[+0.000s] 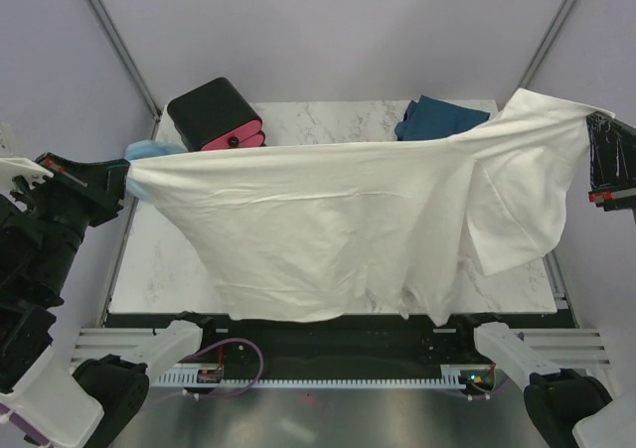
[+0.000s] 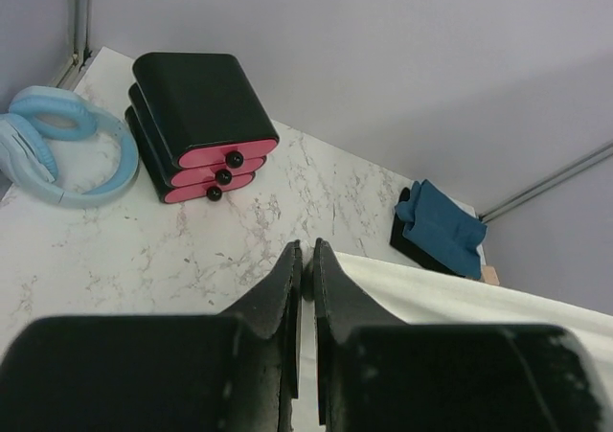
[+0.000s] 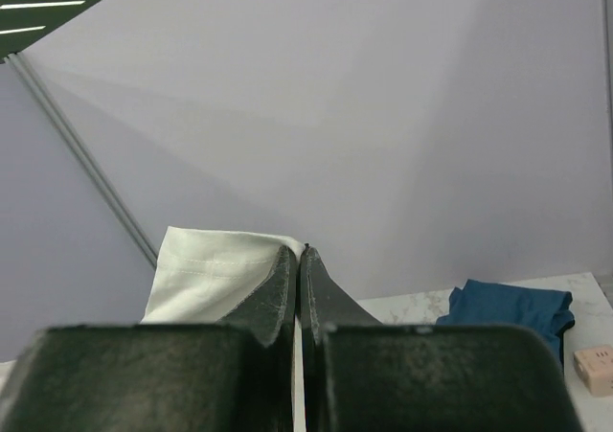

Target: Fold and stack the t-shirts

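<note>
- Two holds: left pincer (image 1: pixel 121 178) and right pincer (image 1: pixel 593 122) each clamped on the large cream-white cloth t-shirt (image 1: pixel 338 220), stretched between them.
- Dark teal-blue cloth t-shirt (image 1: pixel 437 120) lies nearer the right pincer.

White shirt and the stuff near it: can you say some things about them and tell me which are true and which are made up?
1. The left gripper and right gripper hold the white shirt stretched between them. True.
2. The blue shirt lies on the box. False: it lies at the table's far right, apart from the box.
3. The box's drawers are green. False: they are pink.
4. Blue headphones lie beside the box. True.
</note>
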You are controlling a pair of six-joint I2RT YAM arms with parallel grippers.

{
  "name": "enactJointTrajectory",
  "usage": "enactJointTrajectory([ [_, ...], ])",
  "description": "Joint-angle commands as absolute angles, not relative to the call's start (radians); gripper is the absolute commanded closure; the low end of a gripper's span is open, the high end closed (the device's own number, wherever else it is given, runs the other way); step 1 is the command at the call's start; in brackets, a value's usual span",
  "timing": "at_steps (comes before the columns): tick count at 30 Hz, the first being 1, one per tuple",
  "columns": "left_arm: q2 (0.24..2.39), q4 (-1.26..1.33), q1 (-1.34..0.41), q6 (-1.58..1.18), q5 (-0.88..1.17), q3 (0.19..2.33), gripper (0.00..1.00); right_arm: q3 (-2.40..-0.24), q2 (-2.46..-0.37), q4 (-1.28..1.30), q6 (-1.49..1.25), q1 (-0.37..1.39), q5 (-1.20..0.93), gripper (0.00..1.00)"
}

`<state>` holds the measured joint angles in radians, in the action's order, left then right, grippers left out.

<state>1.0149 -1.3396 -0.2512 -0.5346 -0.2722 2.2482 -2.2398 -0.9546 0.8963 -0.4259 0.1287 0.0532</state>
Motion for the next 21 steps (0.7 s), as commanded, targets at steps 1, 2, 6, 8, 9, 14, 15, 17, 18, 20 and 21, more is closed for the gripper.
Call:
enactJointTrajectory([
  [1,1.031,-1.414,-0.249,-0.503,-0.385,2.295,0.98,-2.298,-0.994,0.906,-0.42,0.124,0.042,1.0],
  [2,1.037,-1.419,-0.249,-0.499,-0.405,2.295,0.98,-2.305,-1.009,0.948,-0.42,0.124,0.038,1.0],
  [6,1.098,-1.427,-0.249,-0.5,-0.454,2.277,0.98,-2.274,-1.086,0.991,-0.405,0.123,0.064,1.0],
  [8,1.152,-1.414,-0.249,-0.497,-0.466,2.24,0.98,-2.212,-1.115,1.02,-0.349,0.124,0.124,1.0],
  [9,1.169,-1.408,-0.249,-0.497,-0.465,2.209,0.98,-2.209,-1.173,1.05,-0.335,0.123,0.149,1.0],
  [14,1.242,-1.364,-0.247,-0.511,-0.457,2.19,0.98,-2.135,-1.229,1.069,-0.334,0.127,0.231,1.0],
  [15,1.244,-1.365,-0.248,-0.506,-0.457,2.215,0.98,-2.14,-1.218,1.069,-0.324,0.127,0.264,1.0],
  [17,1.244,-1.362,-0.249,-0.482,-0.468,2.218,0.98,-2.148,-1.2,1.065,-0.313,0.129,0.301,1.0],
  [18,1.241,-1.365,-0.249,-0.474,-0.471,2.209,0.98,-2.148,-1.175,1.062,-0.311,0.127,0.319,1.0],
  [20,1.211,-1.37,-0.249,-0.472,-0.466,2.185,0.98,-2.122,-1.138,1.043,-0.319,0.129,0.33,1.0],
  [21,1.194,-1.364,-0.249,-0.479,-0.465,2.157,0.98,-2.103,-1.093,1.031,-0.322,0.127,0.34,1.0],
])
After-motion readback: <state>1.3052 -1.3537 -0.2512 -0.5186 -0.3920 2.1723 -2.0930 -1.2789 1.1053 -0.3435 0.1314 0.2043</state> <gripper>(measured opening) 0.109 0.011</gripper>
